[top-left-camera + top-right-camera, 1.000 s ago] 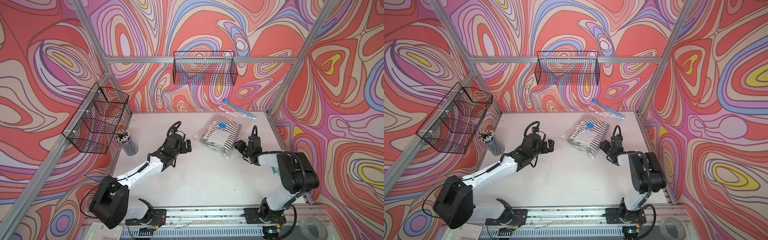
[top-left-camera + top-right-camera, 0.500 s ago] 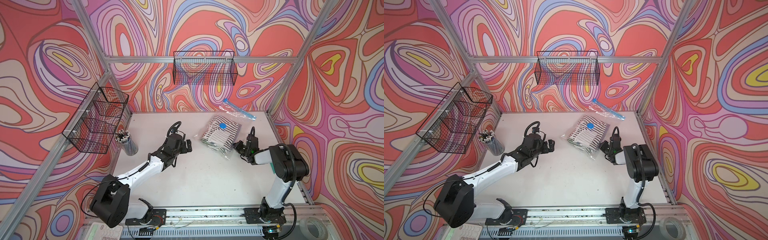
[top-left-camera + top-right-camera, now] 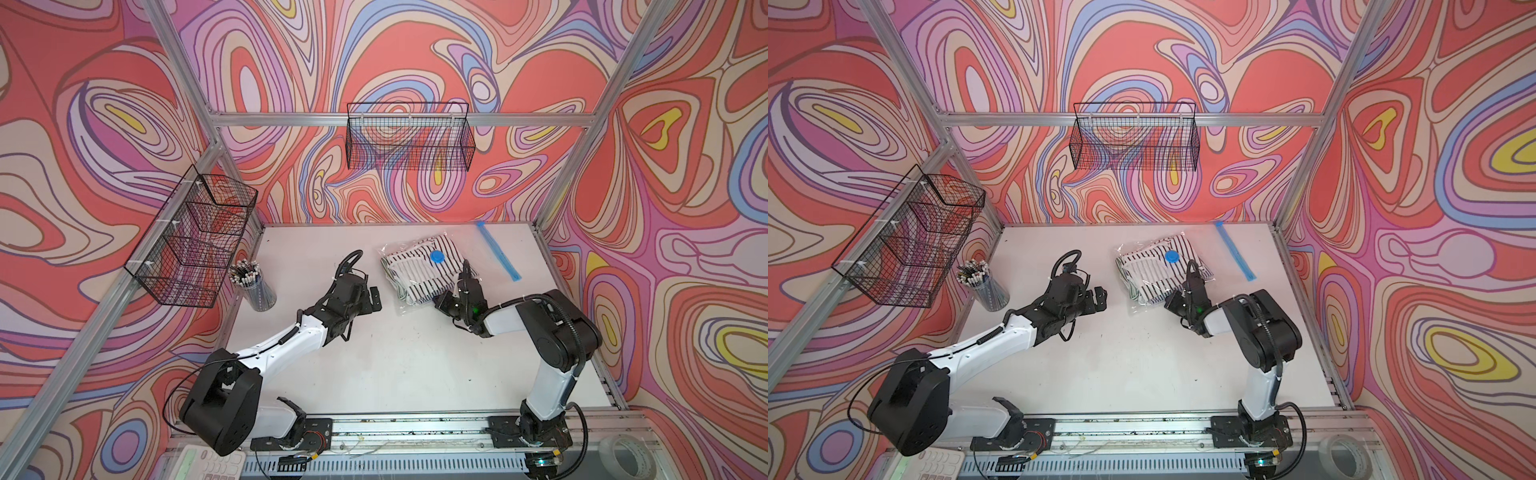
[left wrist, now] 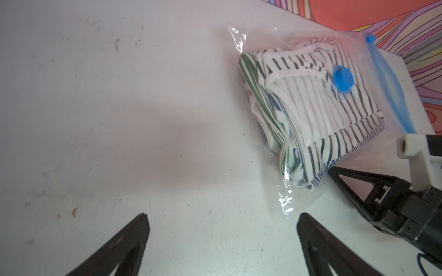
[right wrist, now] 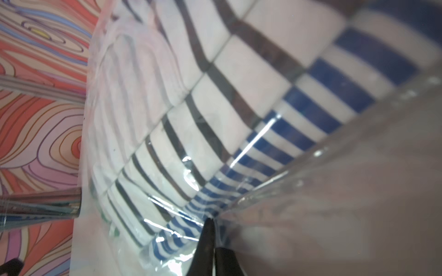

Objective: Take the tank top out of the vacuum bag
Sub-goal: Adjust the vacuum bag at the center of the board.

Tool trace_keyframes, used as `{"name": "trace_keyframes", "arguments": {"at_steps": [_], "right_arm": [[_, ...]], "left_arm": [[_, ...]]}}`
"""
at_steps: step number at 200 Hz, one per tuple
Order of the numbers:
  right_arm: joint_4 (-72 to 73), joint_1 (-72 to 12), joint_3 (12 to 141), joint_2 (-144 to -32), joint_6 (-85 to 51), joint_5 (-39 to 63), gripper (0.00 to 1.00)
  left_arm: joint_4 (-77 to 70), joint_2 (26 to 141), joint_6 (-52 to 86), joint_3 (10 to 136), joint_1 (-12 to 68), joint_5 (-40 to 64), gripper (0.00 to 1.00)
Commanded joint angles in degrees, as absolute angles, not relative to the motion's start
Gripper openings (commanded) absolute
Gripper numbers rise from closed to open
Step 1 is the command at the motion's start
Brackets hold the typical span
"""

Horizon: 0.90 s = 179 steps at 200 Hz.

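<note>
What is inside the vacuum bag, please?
Folded striped fabric fills the vacuum bag: black stripes on top, a blue-striped layer and a green-striped layer beneath. The folds hide how many garments there are.

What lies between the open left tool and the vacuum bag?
Only bare white table; the left tool is apart from the vacuum bag, clearest in the left wrist view.

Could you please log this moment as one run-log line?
right gripper: shut on vacuum bag | left gripper: open, apart from bag | tank top: inside bag
</note>
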<state>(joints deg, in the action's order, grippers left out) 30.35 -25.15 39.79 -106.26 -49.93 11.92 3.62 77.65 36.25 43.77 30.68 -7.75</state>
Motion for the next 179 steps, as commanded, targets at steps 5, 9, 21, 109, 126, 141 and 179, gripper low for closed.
{"name": "trace_keyframes", "arguments": {"at_steps": [5, 9, 21, 109, 126, 141, 179], "right_arm": [[27.94, -32.53, 40.81, -106.45, -56.41, 12.34, 0.0], [28.39, -33.31, 40.99, -106.59, -57.01, 12.58, 0.0], [29.61, -34.6, 41.47, -106.83, -58.48, 13.87, 0.0], [4.3, -34.72, 48.92, -92.12, -45.63, 9.31, 0.82], [1.19, -34.73, 49.31, -89.19, -44.06, 6.81, 0.85], [-0.12, -34.72, 49.56, -87.28, -42.88, 5.45, 0.86], [-3.69, -34.72, 50.5, -85.71, -41.31, 4.25, 0.86]], "left_arm": [[7.75, 74.93, 39.79, 41.91, 29.32, -8.78, 1.0], [7.81, 74.42, 40.16, 41.43, 28.9, -8.66, 1.0], [7.07, 72.98, 41.35, 39.9, 26.92, -7.69, 1.0], [-13.73, 77.37, 52.46, 31.35, 20.74, 10.39, 0.93], [-19.64, 79.82, 57.66, 27.97, 20.74, 11.5, 0.91], [-25.94, 82.4, 62.2, 25.61, 21.09, 12.31, 0.88], [-39.47, 89.06, 71.65, 22.29, 24.39, 11.49, 0.85]]}}
